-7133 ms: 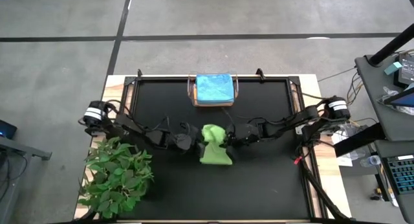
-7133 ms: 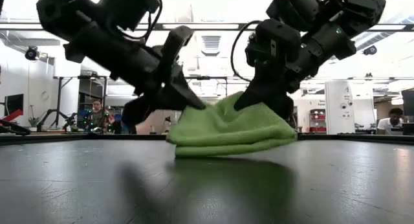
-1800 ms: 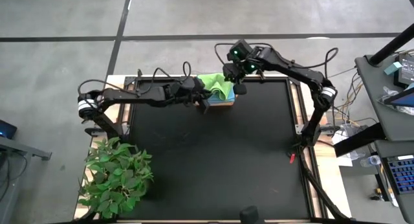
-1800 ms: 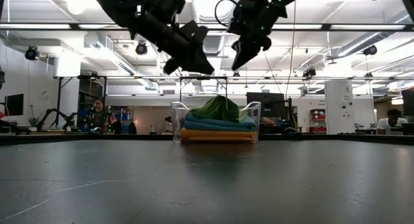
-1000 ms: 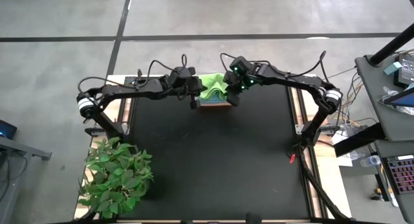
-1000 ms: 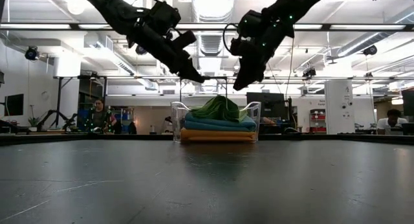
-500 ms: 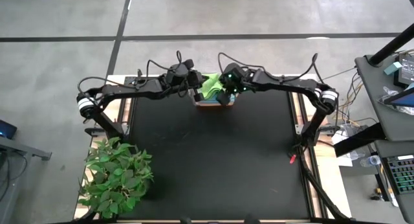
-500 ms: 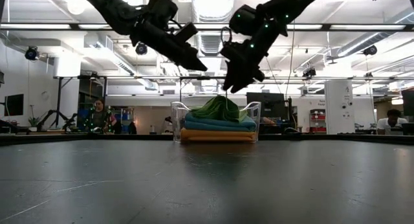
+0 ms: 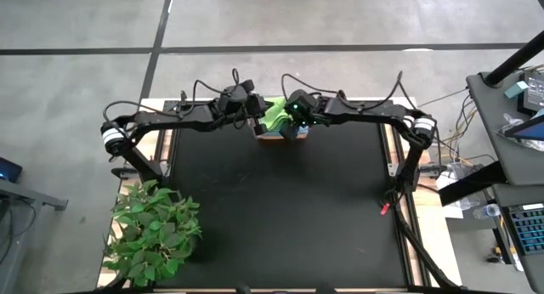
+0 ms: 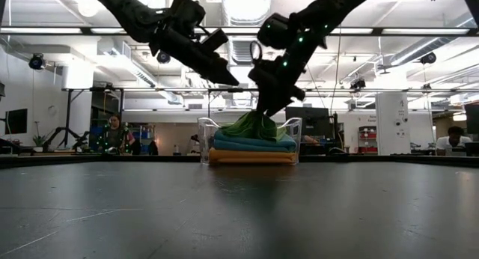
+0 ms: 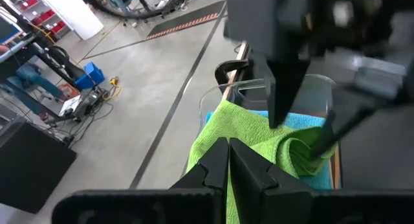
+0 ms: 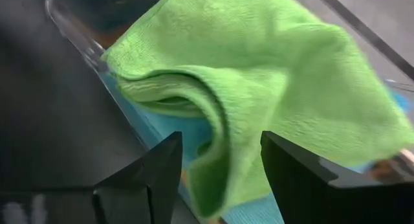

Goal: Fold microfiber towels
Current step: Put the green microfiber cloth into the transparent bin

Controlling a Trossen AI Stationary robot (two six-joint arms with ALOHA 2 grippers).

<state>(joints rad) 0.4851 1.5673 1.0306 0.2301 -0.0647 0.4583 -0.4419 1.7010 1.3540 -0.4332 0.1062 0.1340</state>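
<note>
1. The lime green microfiber towel (image 9: 274,114) lies crumpled on top of a stack inside the clear plastic bin (image 9: 281,133), which sits at the 12 o'clock edge of the black bench (image 9: 280,209) in the high view.

2. In the low view the lime green towel (image 10: 253,126) forms a rounded hump, wider than it is tall, its long axis running across the bin from 9 o'clock to 3 o'clock.

3. Beneath it lie flat folded layers: a teal towel (image 10: 251,141), a light blue towel (image 10: 251,147) and a yellow-orange towel (image 10: 251,157) at the base of the stack.

4. The right gripper (image 10: 263,109) reaches down from 1 o'clock to the top of the green hump; its fingers stand apart in the right wrist view, one either side of a loose fold of the towel (image 12: 259,81), with nothing clamped.

5. The left gripper (image 10: 233,81) hangs above the bin's 10 o'clock side, clear of the towels; in the left wrist view its fingers (image 11: 249,172) are pressed together and hold nothing.

6. A leafy green plant (image 9: 155,230) stands at the bench's 8 o'clock corner.

7. A seated person (image 10: 114,133) shows in the room beyond the bench, at 9 o'clock in the low view.
</note>
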